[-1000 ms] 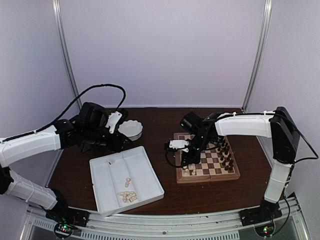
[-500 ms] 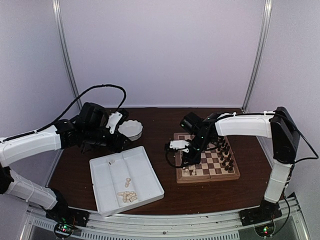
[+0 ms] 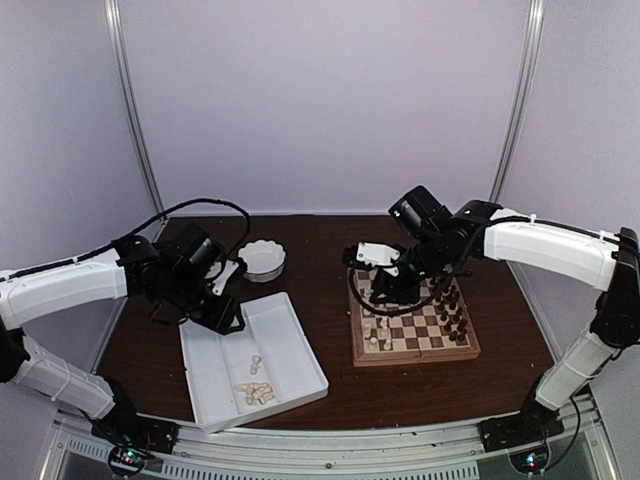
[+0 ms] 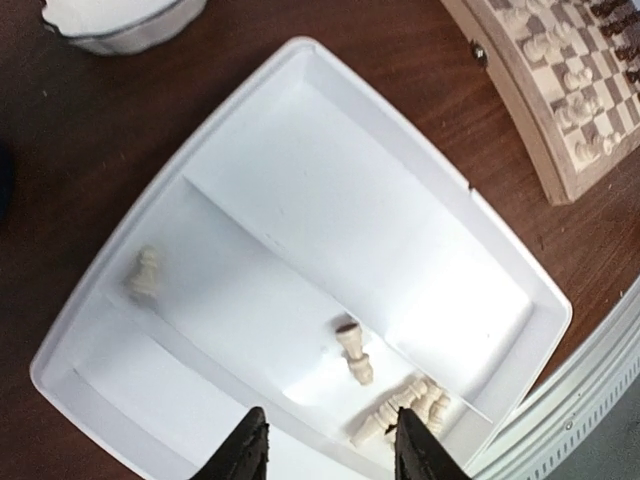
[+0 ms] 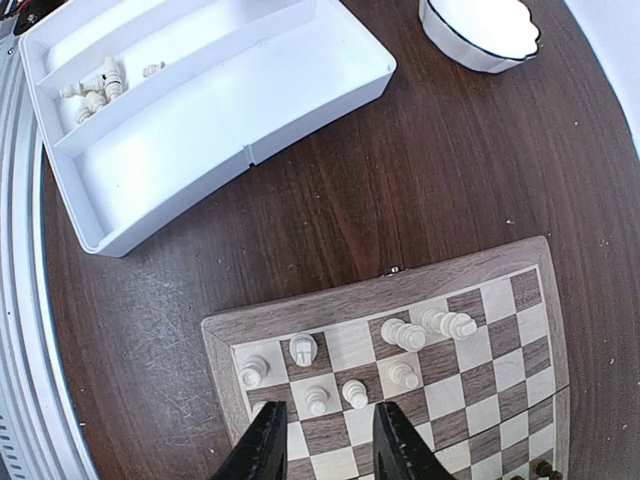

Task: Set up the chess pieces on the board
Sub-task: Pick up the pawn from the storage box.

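The board (image 3: 428, 345) lies right of centre, with dark chess pieces (image 3: 450, 305) along its right side and several cream chess pieces (image 3: 375, 335) at its left. My right gripper (image 3: 385, 292) hangs open and empty above the board's far left part. In the right wrist view it (image 5: 328, 445) is over cream pieces (image 5: 354, 393) standing on the board (image 5: 300, 310). My left gripper (image 3: 226, 320) is open and empty over the tray's far end. In its wrist view it (image 4: 330, 450) is above loose cream pieces (image 4: 353, 352) and a small heap (image 4: 400, 410).
A white divided tray (image 3: 300, 345) lies front left, with a few cream pieces (image 3: 255, 393) at its near end and one lone piece (image 4: 145, 275) in a far corner. A white scalloped bowl (image 3: 262, 258) stands behind the tray. Cables trail from both arms.
My left gripper has moved forward from beside the bowl to over the tray's far end. My right gripper has lifted nearly straight up over the board's left part, its arm swung outward.
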Motion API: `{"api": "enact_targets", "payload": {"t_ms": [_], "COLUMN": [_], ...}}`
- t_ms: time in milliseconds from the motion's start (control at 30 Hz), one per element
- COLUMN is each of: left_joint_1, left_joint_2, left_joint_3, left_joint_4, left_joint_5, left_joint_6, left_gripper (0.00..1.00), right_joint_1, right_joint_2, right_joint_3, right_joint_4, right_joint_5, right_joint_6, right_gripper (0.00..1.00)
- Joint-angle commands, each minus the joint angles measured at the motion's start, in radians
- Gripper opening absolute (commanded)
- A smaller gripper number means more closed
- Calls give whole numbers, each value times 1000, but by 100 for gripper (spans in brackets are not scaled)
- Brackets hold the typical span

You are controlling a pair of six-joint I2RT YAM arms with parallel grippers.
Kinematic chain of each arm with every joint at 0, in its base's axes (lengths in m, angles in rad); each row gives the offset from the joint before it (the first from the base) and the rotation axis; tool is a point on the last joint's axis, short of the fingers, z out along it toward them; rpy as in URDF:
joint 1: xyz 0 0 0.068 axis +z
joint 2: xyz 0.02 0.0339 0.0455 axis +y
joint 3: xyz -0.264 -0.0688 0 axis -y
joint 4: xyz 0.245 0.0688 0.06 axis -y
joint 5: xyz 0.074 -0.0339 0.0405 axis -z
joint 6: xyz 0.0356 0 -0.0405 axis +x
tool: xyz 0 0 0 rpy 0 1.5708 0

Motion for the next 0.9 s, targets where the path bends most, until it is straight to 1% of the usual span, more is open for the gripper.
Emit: {"api": "enact_targets", "payload": {"t_ms": [0, 67, 167, 233, 300, 400, 467, 533, 700, 800, 867], "left_joint_1": [-73, -78, -80, -81, -82, -78, -66, -45, 19, 38, 40], "left_joint_2": [31, 62, 109, 140, 167, 202, 236, 278, 353, 410, 443], "left_joint_3": [-31, -43, -72, -76, -63, -11, 40, 92, 150, 191, 219], "left_joint_4": [-74, -70, -9, 20, 16, -23, -52, -73, -72, -101, -134], "left_joint_5": [-6, -16, 17, 12, -39, -164, -230, -265, -261, -256, -283], "left_joint_6": [-129, -153, -193, -195, -190, -173, -131, -82, 52, 105, 126], "left_gripper": [44, 45, 46, 46, 46, 46, 44, 43, 42, 35, 34], "right_joint_1": [-6, -8, -8, -11, -17, -26, -30, -30, -35, -40, -45], "right_joint_2": [-45, -50, -65, -78, -90, -98, -98, -101, -113, -120, -125], "right_joint_3": [-68, -76, -87, -97, -109, -118, -121, -123, -129, -134, -136], "right_joint_4": [48, 50, 57, 63, 68, 78, 78, 78, 79, 83, 84], "right_joint_5": [36, 38, 35, 38, 35, 29, 24, 19, 16, 18, 18], "right_joint_6": [11, 10, 6, 4, 4, 4, 4, 4, 1, -1, -1], "right_gripper": [33, 33, 34, 34, 34, 34, 34, 35, 35, 35, 35]}}
